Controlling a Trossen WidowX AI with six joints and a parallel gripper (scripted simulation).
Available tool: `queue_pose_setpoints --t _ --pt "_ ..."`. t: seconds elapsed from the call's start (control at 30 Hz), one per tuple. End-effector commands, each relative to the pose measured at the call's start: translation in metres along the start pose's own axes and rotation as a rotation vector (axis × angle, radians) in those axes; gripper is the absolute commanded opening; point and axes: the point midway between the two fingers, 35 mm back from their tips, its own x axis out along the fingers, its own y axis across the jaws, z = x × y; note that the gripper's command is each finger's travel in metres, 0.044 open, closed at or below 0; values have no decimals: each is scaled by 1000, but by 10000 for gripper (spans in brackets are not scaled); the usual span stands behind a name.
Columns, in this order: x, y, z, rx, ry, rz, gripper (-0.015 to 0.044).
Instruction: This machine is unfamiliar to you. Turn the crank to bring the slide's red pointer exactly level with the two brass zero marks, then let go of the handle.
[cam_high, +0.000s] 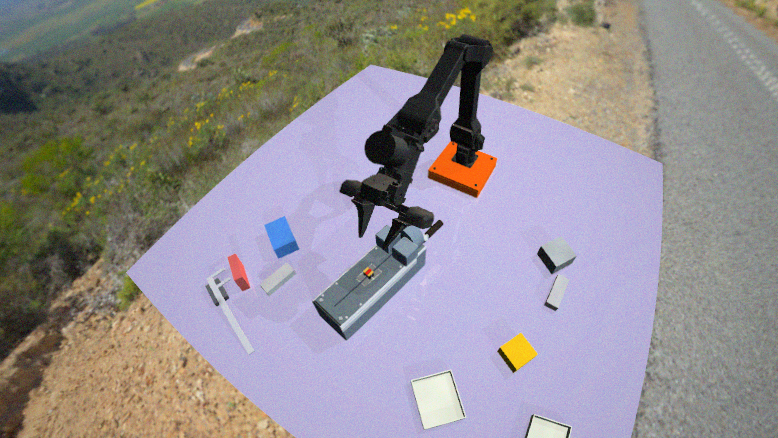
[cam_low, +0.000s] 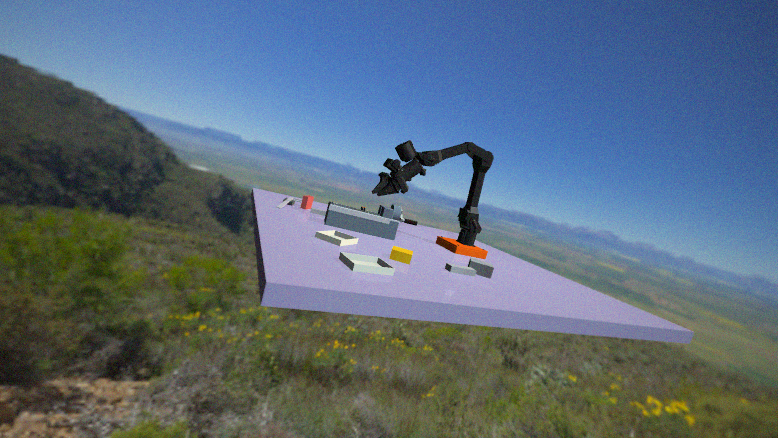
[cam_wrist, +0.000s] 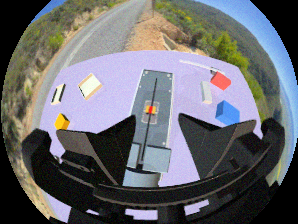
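The grey-blue machine (cam_high: 348, 321) (cam_low: 359, 221) (cam_wrist: 162, 100) is a long box with a slot along its top. Its red pointer (cam_high: 368, 272) (cam_wrist: 150, 110) shows in a small window with yellow brass on both sides; it is too small to tell whether it is exactly level with the marks. The crank's dark handle (cam_high: 435, 228) (cam_low: 410, 221) sticks out beyond the blocks at the machine's end nearer the arm; it is hidden in the wrist view. My gripper (cam_high: 375, 241) (cam_low: 374, 193) (cam_wrist: 157, 117) is open and empty above the machine, apart from the handle.
A blue block (cam_high: 282, 238) (cam_wrist: 227, 113), red block (cam_high: 238, 272) (cam_wrist: 220, 80), pale bar (cam_high: 277, 279) and grey T-shaped piece (cam_high: 234, 321) lie on one side. A yellow block (cam_high: 518, 352), grey block (cam_high: 557, 254), small bar (cam_high: 556, 292) and two white trays lie on the other.
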Motion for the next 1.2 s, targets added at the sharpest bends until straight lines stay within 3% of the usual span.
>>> queue_pose_setpoints --t 0.0,0.23,0.8,1.17 --pt "0 0 0 0 0 0 177" --pt "0 0 0 0 0 0 0" --pt "0 0 0 0 0 1 0" --pt "0 0 0 0 0 1 289"
